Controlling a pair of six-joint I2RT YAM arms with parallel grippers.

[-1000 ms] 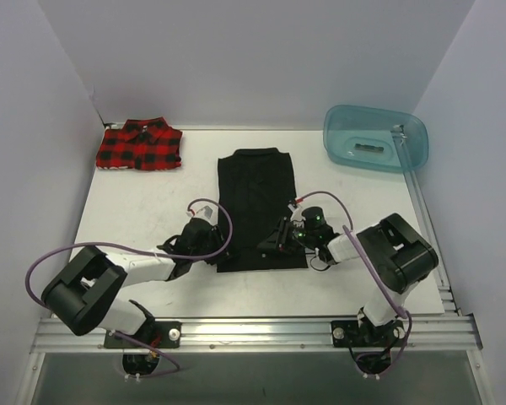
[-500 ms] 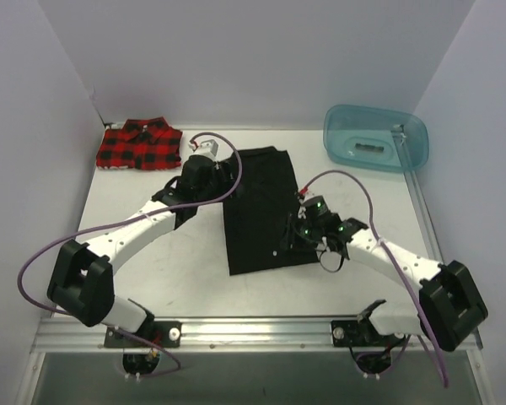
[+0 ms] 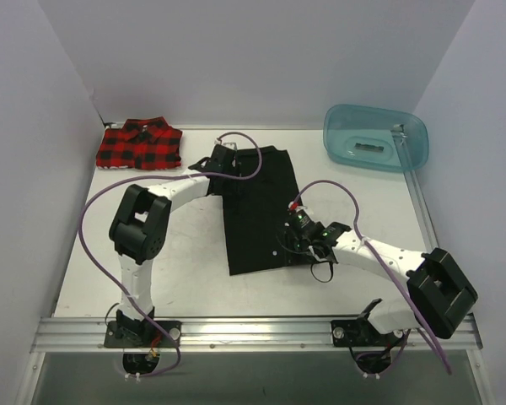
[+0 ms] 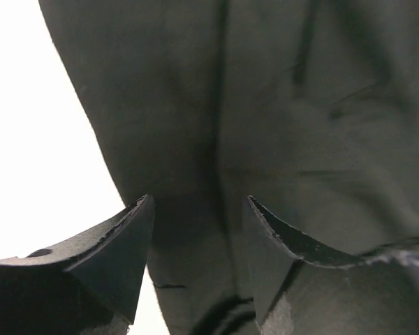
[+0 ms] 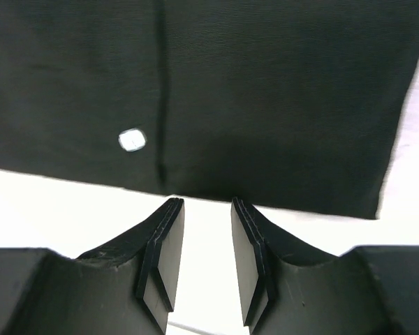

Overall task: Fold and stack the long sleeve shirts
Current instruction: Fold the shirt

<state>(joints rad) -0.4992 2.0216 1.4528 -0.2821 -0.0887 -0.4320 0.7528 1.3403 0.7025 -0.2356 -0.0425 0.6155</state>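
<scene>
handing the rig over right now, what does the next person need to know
The left end effector is open and empty, over the black shirt near its collar end.
The right end effector has its jaws a little apart and empty, at the edge of the black shirt's near end, tips over bare table.
Done: the plaid shirt lies folded at the far left corner. The black shirt lies mid-table as a long narrow panel, sleeves not showing, slightly skewed.
Left: fold the black shirt crosswise, then stack the two shirts.
</scene>
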